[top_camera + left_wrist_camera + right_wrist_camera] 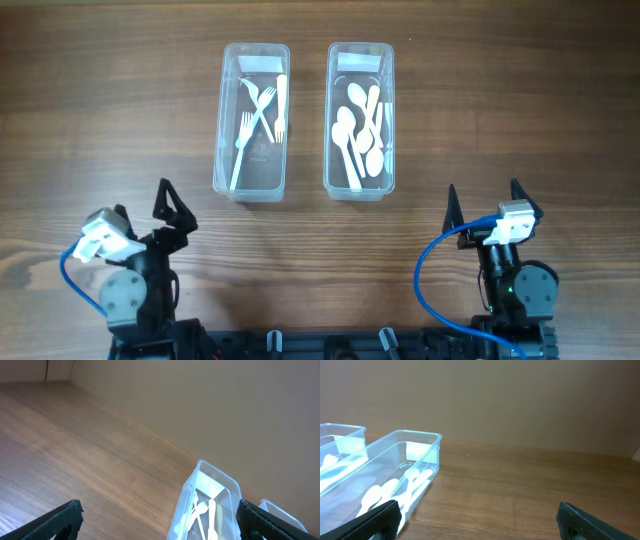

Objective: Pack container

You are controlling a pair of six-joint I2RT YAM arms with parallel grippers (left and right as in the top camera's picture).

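Toward the far middle of the wooden table (100, 120), two clear rectangular containers stand side by side, long sides parallel, near each other but apart. The fork container (222, 130), on my left, holds white plastic forks (262, 108), some crossed over one another. The spoon container (391, 120), on my right, holds white plastic spoons (358, 130) in a loose heap.

Near the table's front edge, my left gripper (175, 207) sits well short of the fork container, jaws spread wide with nothing between them. My left wrist view looks along the table to that container's far end, framed between my black fingertips (62, 517). My right gripper (488, 205) sits nearer the front edge than the spoon container and off to its right, jaws likewise wide apart and empty. From the right wrist view the spoon container lies to the left, with the fork container beyond it. A blue cable (421, 275) loops beside each arm.
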